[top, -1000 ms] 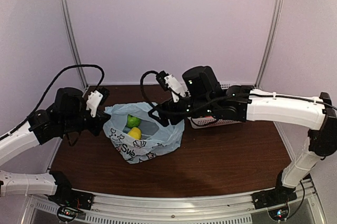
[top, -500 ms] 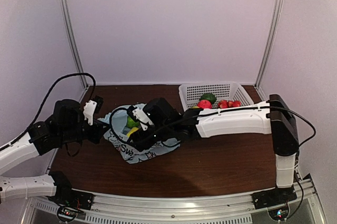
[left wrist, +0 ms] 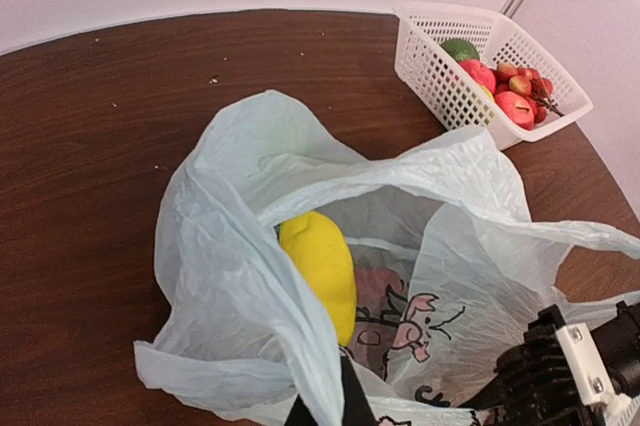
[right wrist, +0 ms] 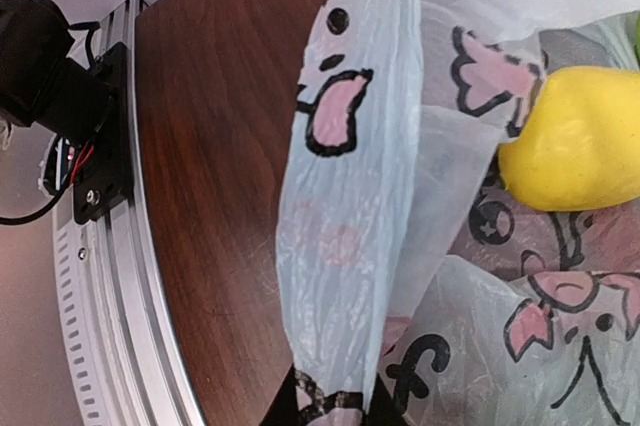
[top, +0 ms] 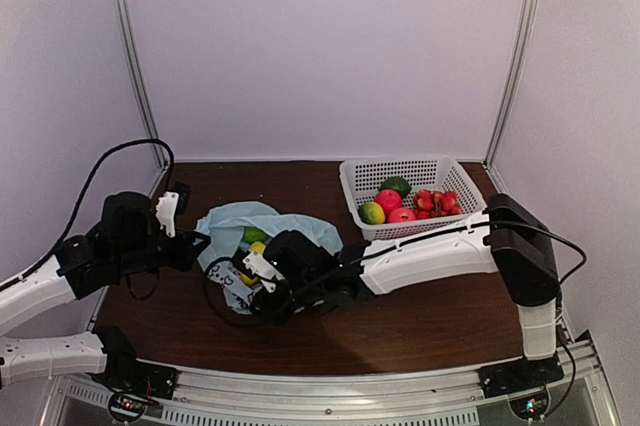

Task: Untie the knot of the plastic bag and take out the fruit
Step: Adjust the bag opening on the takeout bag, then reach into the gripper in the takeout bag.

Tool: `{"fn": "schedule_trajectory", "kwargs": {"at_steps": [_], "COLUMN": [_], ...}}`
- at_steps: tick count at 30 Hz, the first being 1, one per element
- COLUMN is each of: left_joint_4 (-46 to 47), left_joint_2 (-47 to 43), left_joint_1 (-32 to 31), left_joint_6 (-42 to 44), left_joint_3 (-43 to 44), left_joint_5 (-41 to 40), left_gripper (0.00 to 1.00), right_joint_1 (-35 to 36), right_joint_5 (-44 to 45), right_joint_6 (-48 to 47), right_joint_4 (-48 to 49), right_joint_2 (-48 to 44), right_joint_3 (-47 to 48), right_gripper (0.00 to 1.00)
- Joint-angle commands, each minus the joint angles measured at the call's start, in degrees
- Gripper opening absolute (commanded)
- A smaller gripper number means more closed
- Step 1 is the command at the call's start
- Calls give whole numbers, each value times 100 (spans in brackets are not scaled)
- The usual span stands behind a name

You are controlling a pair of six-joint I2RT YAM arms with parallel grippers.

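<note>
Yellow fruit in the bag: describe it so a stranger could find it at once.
On the dark table, left of the white basket, lies an open pale blue plastic bag. Inside sits the yellow fruit, smooth and plain yellow, unlike the green fruit beside it.

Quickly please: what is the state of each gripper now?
Left gripper: closed, pinching the thin pale blue plastic bag at its rim.
Right gripper: closed on a fold of the same bag.

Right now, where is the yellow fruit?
In the left wrist view the yellow fruit lies inside the open plastic bag, on the left half of the table; the white basket stands apart at the back right.
</note>
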Motion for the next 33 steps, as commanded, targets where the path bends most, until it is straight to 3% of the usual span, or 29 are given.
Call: {"fn": "schedule_trajectory", "kwargs": {"at_steps": [1, 9, 11, 14, 16, 22, 27, 33], "left_joint_4": [309, 401, 413, 471, 520, 583, 628, 592], "left_joint_2": [-77, -302, -356, -472, -551, -672, -731, -884], "left_joint_1": [39, 40, 39, 40, 38, 40, 36, 40], "left_joint_6": [-376, -513, -483, -414, -395, -353, -287, -265], "left_joint_3": [-237, -526, -585, -679, -743, -839, -883, -885], "left_joint_5": [-259, -217, -142, -21, 44, 117, 182, 135], "left_gripper": [0, 0, 0, 0, 0, 0, 0, 0], "right_joint_1": [224, 292, 289, 265, 230, 149, -37, -143], "right_joint_5": [-322, -356, -201, 113, 321, 1006, 1503, 1958], "right_joint_6": [-152, -253, -237, -87, 95, 466, 973, 1111], "right_joint_4": [96, -128, -272, -486, -578, -778, -1101, -1400], "right_joint_2": [121, -111, -323, -642, -859, -1475, -1338, -452], "right_joint_3": [-331, -661, -613, -504, -479, -431, 25, 996], "right_gripper": [12, 13, 23, 50, 61, 79, 76, 69]}}
